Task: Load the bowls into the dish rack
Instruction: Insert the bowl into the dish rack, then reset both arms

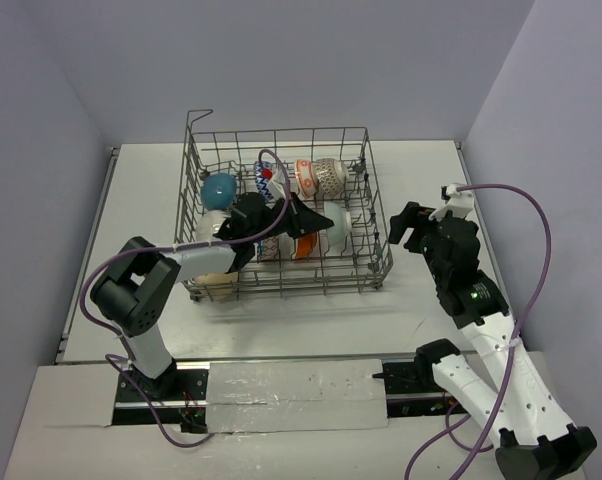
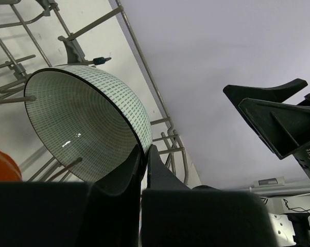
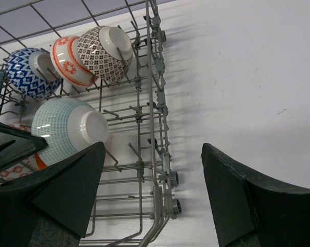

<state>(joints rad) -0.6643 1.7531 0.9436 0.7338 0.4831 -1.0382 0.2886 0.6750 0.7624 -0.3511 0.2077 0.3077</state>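
Top ext.: shows dish rack (image 1: pixel 311 282) mid-counter (image 1: pixel 431 170). L end effector (image 1: pixel 281 215) reaches inside rack among bowls; grip hard to read here. R end effector (image 1: pixel 406 228) hangs just outside rack's right wall, spread wide, holding nothing.

L wrist: shows L end effector (image 2: pixel 144 154) pinched shut on rim of green-grid bowl (image 2: pixel 78 118), standing on edge in rack.

R wrist: shows R end effector (image 3: pixel 160 195) wide apart, empty, beside rack wall. Adds far row unclear elsewhere: blue bowl (image 3: pixel 23 72), red bowl (image 3: pixel 70 59), brown bowl (image 3: pixel 101 49).

Wht tbl (image 1: pixel 281 325) w/ dish rack (image 1: pixel 321 276).
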